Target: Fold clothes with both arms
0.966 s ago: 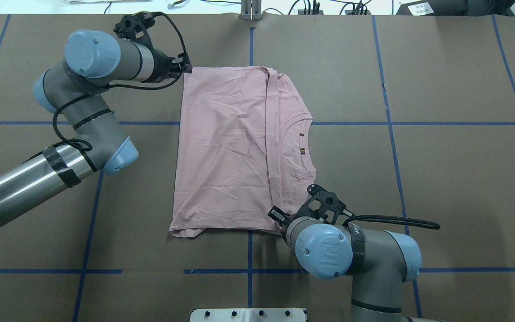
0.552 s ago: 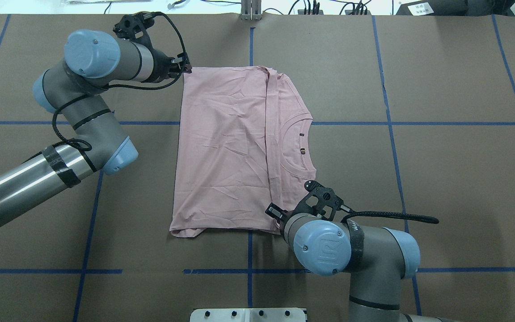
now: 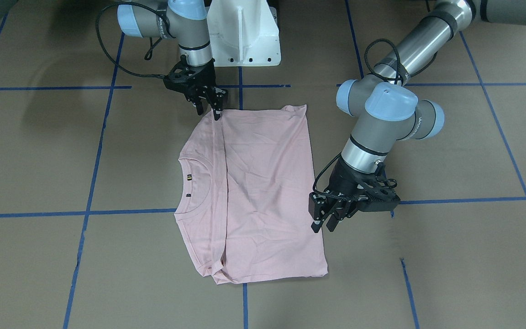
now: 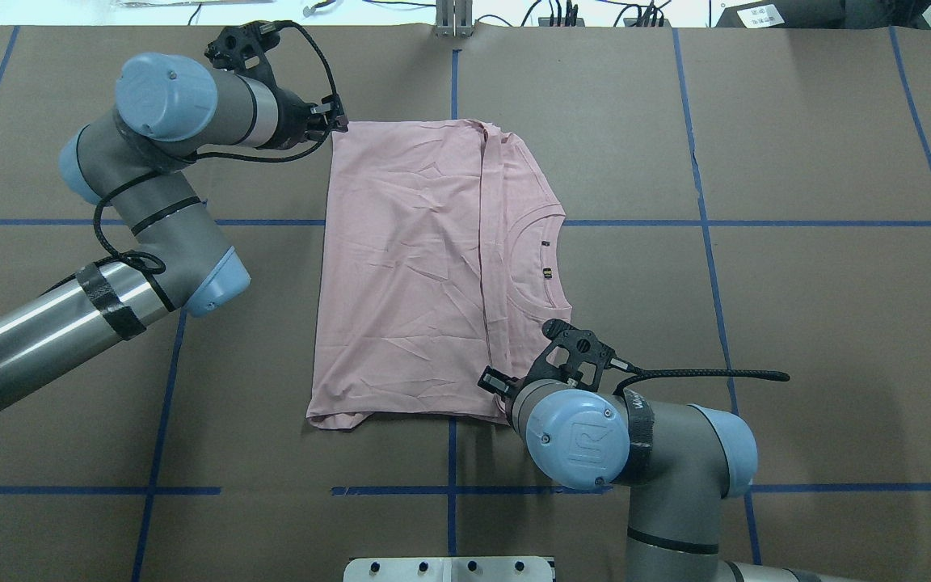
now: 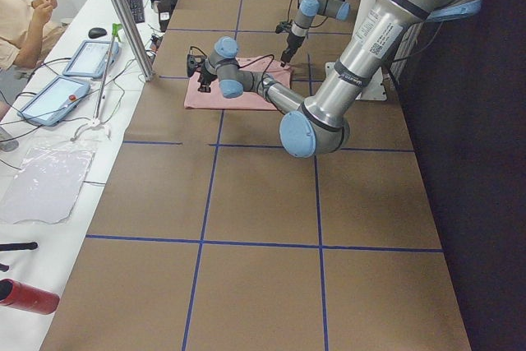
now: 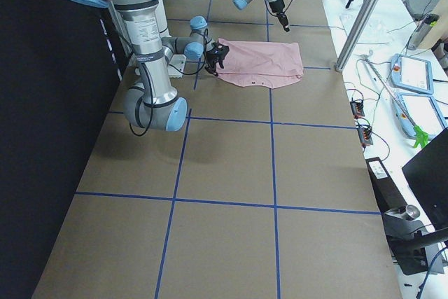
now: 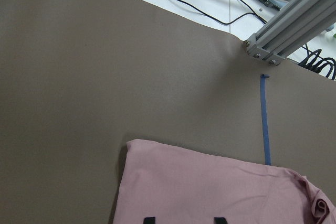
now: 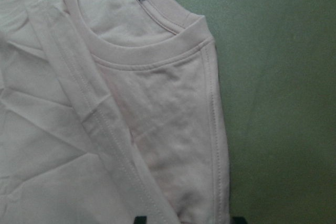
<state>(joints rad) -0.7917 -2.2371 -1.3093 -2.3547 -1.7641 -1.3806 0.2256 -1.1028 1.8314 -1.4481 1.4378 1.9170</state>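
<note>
The brown papered surface with its blue tape grid takes up most of what I see. The pale pink T-shirt lies flat near its middle, already folded to a rough rectangle, plain side up and collar toward the robot's right.

The left arm reaches to the shirt's far corner on the folded side. The right arm bends down over the near shoulder corner by the collar.

I read this step as taking hold of the near corner with the right arm for the next fold, while the left waits. To do it well, I would lower the right arm until the fingers bracket every layer at the edge, not just the top sheet. I would then close the fingers together and lift evenly, so the cloth stays taut and the crease runs straight. A grip on one layer only would likely peel the earlier fold apart.

The left end effector has its fingers spread apart and holds nothing. In its wrist view the two fingertips show over pink cloth just behind the corner, though I cannot tell whether they touch it.

The right end effector is likewise spread and empty. Its fingertips straddle the shoulder seam just below the collar.
</note>
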